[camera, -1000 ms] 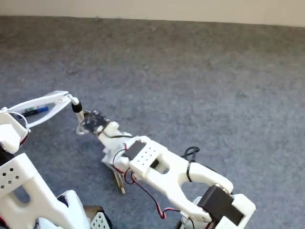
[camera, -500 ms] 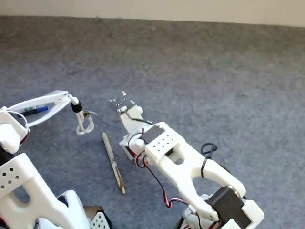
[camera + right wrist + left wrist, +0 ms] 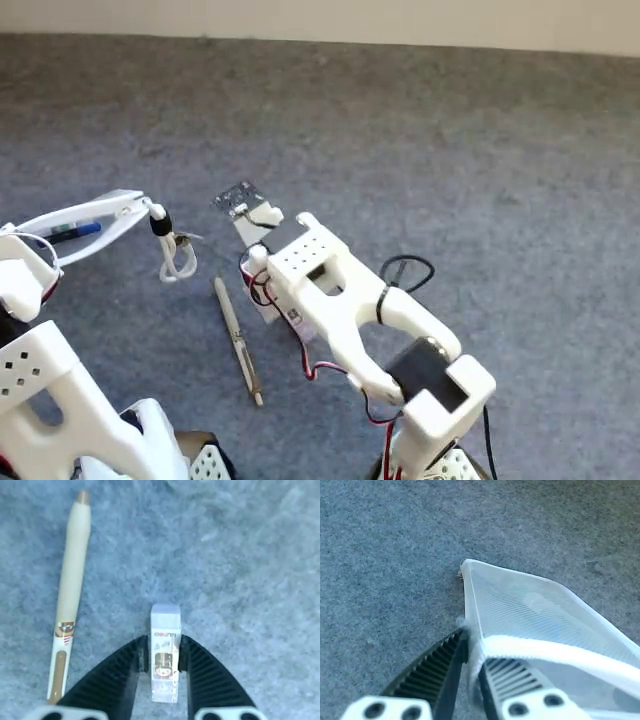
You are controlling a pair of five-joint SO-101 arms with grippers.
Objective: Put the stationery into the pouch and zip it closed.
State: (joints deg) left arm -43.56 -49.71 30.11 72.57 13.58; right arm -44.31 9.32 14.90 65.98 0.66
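My left gripper (image 3: 472,666) is shut on the edge of the white mesh pouch (image 3: 535,610), held well above the carpet. In the high view the pouch (image 3: 95,218) is at the left, with a blue pen (image 3: 76,233) inside and its zipper loop (image 3: 178,262) hanging at the right end. A beige pen (image 3: 237,340) lies on the carpet between the arms, also in the right wrist view (image 3: 72,595). My right gripper (image 3: 163,641) is down at the carpet beside it, open around a small white eraser (image 3: 165,621).
Grey carpet (image 3: 450,150) covers the whole surface, bare across the far side and to the right. The right arm's body (image 3: 330,290) and its loose wires stand just right of the beige pen. A pale wall edge (image 3: 400,20) runs along the back.
The right arm drew back from the pouch's zipper end, uncovering the beige pen, then turned its wrist over the spot just right of the pen. The left arm and pouch stayed still.
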